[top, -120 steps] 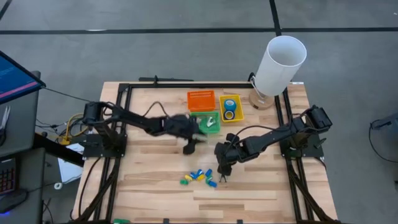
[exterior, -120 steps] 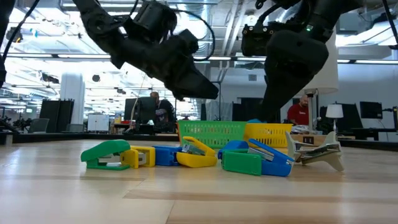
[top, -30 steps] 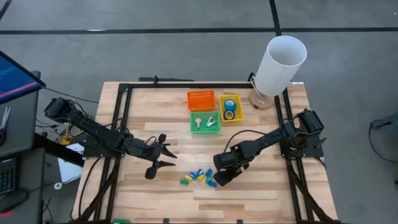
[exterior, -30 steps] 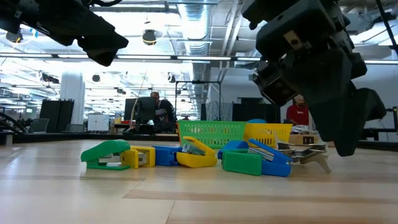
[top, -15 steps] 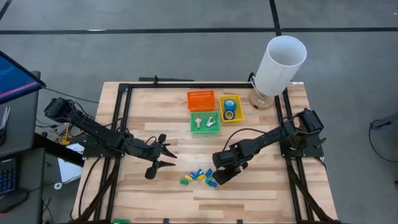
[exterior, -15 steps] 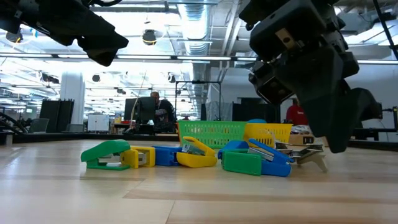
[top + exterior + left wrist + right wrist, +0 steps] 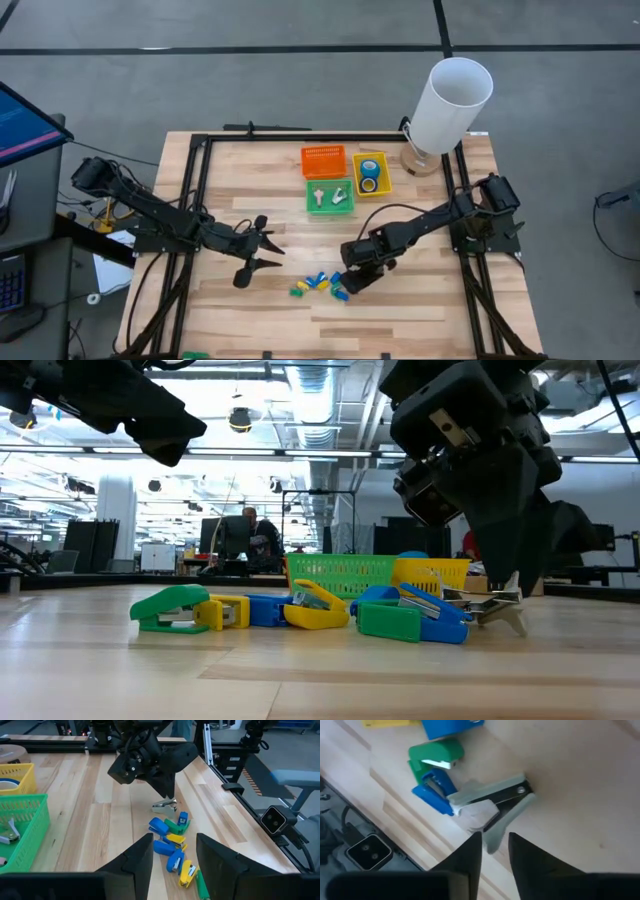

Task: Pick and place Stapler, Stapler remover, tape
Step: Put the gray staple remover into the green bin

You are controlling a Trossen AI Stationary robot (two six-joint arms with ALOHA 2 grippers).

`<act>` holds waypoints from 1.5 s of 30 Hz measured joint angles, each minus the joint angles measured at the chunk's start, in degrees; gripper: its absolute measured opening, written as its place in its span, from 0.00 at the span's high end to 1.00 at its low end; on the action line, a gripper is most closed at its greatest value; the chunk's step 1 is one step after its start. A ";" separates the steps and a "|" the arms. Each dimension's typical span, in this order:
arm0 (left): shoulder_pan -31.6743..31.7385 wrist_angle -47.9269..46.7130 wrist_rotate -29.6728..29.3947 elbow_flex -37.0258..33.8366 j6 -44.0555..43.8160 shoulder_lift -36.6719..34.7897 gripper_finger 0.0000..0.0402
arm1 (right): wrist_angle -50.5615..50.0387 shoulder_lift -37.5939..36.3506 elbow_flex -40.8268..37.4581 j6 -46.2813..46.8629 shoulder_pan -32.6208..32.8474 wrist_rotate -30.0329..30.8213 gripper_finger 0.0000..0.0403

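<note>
A grey staple remover (image 7: 492, 800) lies flat on the table at the right end of a pile of small blue, green and yellow staplers (image 7: 318, 284). My right gripper (image 7: 494, 844) points down over the remover, open by a narrow gap, its fingertips at either side of one grey wing. In the left wrist view its tips (image 7: 170, 801) reach the remover (image 7: 164, 807). My left gripper (image 7: 262, 253) hovers open, left of the pile. Two blue tape rolls (image 7: 369, 172) sit in the yellow bin. My right gripper comes from above, slanting down. Its fingertips stand at either side of the staple remover's wing end (image 7: 491, 836). I cannot tell whether they touch it. The remover rests on the table beside a blue stapler (image 7: 434, 794).
An orange bin (image 7: 323, 160), a green bin (image 7: 345, 207) holding grey removers and a yellow bin (image 7: 381, 188) stand at the far middle. A tall white cylinder (image 7: 450, 100) rises at the far right corner. Bare wood lies near and to the right of the pile.
My right gripper has moved a little toward the table's near side and sunk lower, closing in on the staple remover. The remover has shifted a little to the left and the staplers have stayed where they were. My left arm has pulled back toward the table's left and risen a little.
</note>
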 joint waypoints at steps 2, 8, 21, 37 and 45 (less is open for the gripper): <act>0.00 0.00 0.00 0.00 0.00 0.00 0.65 | 0.55 -0.04 0.00 0.00 0.00 -0.05 0.82; -0.01 0.00 0.00 -0.02 0.00 0.00 0.65 | 0.97 -0.04 0.00 0.11 0.48 -0.32 0.87; 0.00 0.00 0.00 -0.02 0.00 0.00 0.65 | 0.84 -0.04 0.00 -1.30 0.50 -0.41 0.98; -0.01 0.41 -0.08 -0.02 0.00 0.00 0.65 | 0.34 -2.08 0.21 -6.11 -0.70 3.13 1.00; 0.00 3.25 -0.43 -0.07 0.17 0.89 0.65 | -1.47 -10.48 0.13 -13.35 -2.96 16.02 1.00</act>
